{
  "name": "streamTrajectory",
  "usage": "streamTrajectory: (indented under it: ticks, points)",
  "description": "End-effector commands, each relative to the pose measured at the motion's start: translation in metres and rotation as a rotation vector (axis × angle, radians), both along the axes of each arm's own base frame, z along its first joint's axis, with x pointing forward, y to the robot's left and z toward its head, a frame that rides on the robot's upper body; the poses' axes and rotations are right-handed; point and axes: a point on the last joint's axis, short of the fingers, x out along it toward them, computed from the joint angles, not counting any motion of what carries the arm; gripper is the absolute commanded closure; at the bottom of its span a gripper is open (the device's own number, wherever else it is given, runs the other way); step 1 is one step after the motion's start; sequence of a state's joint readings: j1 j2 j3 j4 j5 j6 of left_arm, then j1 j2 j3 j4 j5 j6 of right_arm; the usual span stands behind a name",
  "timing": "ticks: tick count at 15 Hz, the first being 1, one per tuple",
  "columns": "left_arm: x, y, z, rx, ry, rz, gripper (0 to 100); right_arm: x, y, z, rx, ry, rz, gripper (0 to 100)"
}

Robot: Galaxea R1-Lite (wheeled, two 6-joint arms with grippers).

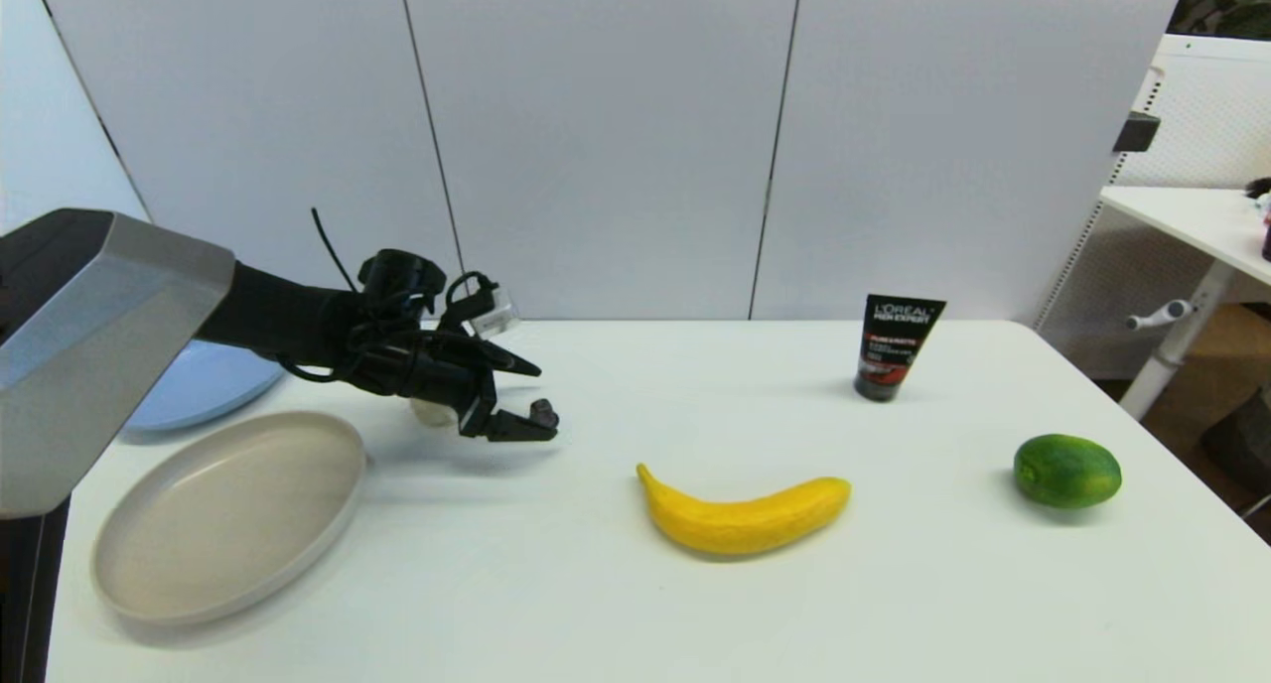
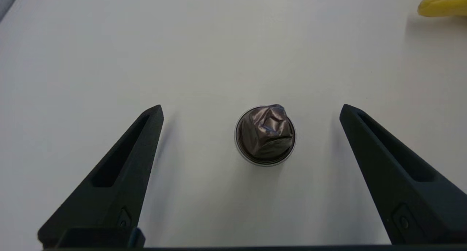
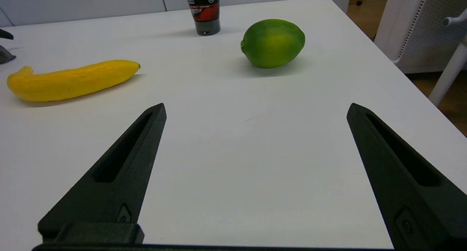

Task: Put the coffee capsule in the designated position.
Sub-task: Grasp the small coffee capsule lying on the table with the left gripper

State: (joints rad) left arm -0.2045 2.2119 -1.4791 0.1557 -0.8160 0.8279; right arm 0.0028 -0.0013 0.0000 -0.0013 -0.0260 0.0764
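Left gripper (image 2: 251, 112): fingers spread wide apart, nothing held, poised over the worktop at left of centre in the head view; the wide spread looks meant to straddle the capsule before closing.

Coffee capsule (image 2: 265, 135): one, dark grey-brown with a crumpled top, standing on its wider rim on the bare worktop. In the left wrist view it sits between the two fingers, a little nearer one of them, touching neither. In the head view it shows as a small dark lump (image 1: 543, 408) at the fingertips.

Right gripper (image 3: 255, 108): fingers also wide apart and empty, over open worktop near the lime; the arm itself is out of the head view, apparently idle.

Plates: two. A beige plate (image 1: 129, 584) lies at lower left of the head view; a blue plate (image 1: 189, 395) sits behind it, partly hidden by the arm. Either may be the designated position; the pictures do not mark which.

Banana (image 1: 745, 512): one, lying on its side at centre of the head view, well apart from the capsule.

Lime (image 1: 1066, 471): one, at right.

Black tube (image 1: 896, 345): one, standing on its cap toward the back right.

Pale rounded object (image 1: 433, 412): one, mostly hidden behind the left gripper.

Step in hand: judged a pre-grasp, the capsule not yet gripped.
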Motion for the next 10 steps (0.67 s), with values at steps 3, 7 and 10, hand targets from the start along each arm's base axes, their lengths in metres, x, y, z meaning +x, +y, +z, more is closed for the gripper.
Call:
streamTrajectory:
  ticks: [3, 7, 10]
  points:
    - [-0.0008, -0.0043, -0.0036, 0.001, 0.01, -0.016, 0, 0.0001, 0.0, 0.0001, 0.0, 0.001, 0.0, 0]
    - [-0.0002, -0.0045, -0.0055, 0.001, 0.013, -0.016, 0, 0.0001, 0.0, 0.0001, 0.0, 0.001, 0.0, 0]
    - [-0.0004, -0.0038, -0.0059, 0.002, 0.016, -0.014, 0, 0.0001, 0.0, 0.0001, 0.0, 0.001, 0.0, 0]
